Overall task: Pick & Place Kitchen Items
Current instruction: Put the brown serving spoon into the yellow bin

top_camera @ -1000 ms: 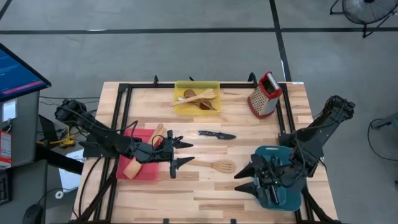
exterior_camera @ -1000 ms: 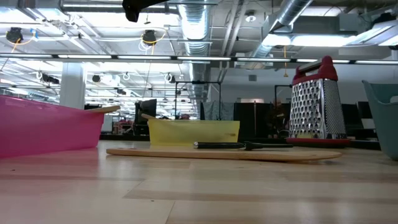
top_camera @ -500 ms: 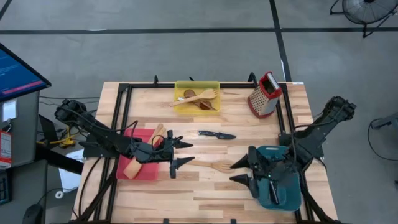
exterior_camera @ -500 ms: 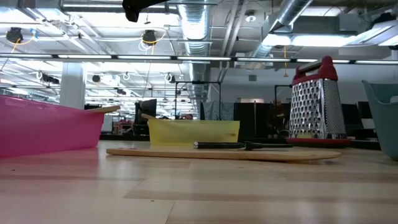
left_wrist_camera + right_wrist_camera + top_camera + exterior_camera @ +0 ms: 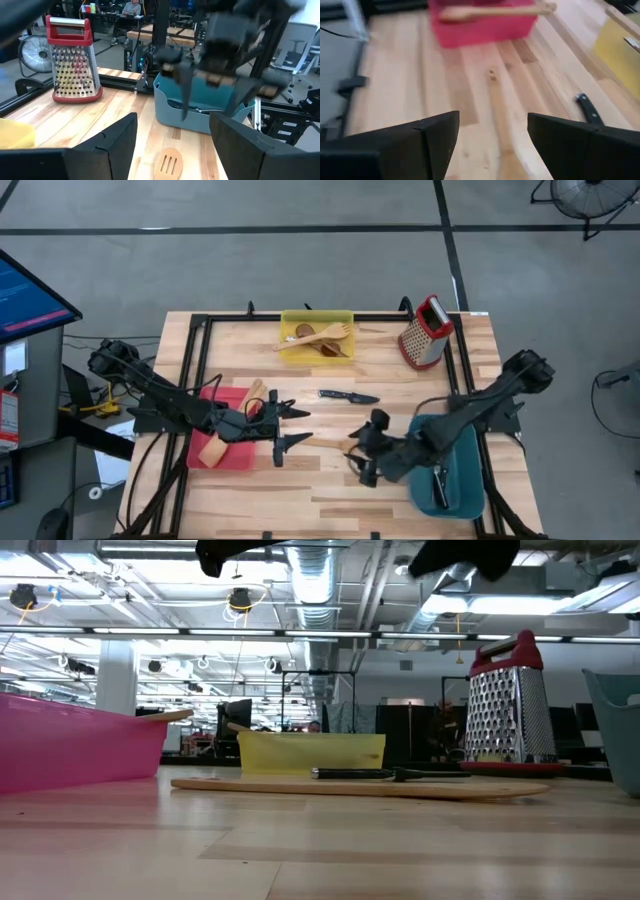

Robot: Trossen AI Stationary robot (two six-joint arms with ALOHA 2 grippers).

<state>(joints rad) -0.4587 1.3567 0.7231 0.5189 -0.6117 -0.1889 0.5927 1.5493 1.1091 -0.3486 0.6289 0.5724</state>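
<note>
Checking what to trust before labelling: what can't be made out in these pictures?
- Slotted turner: high view, head hidden under right gripper.
- Teal bin: contents too dark, partly under the arm.
- Red bin: left gripper hides part.
- Right wrist view: blurred.

1. The surface [image 5: 400,385] is pale wood in lengthwise plank stripes, framed by black rails.
2. Three bins: yellow [image 5: 292,319], red [image 5: 235,458], teal [image 5: 462,488].
3. The box grater [image 5: 426,332] is silvery metal dotted with rows of holes, topped by a red handle.
4. The slotted turner [image 5: 168,165] is light tan.
5. The knife [image 5: 348,396] has a black handle and steel-grey blade.
6. Both arms are dark, almost black, as is each gripper: left [image 5: 285,428], right [image 5: 368,452].
</note>
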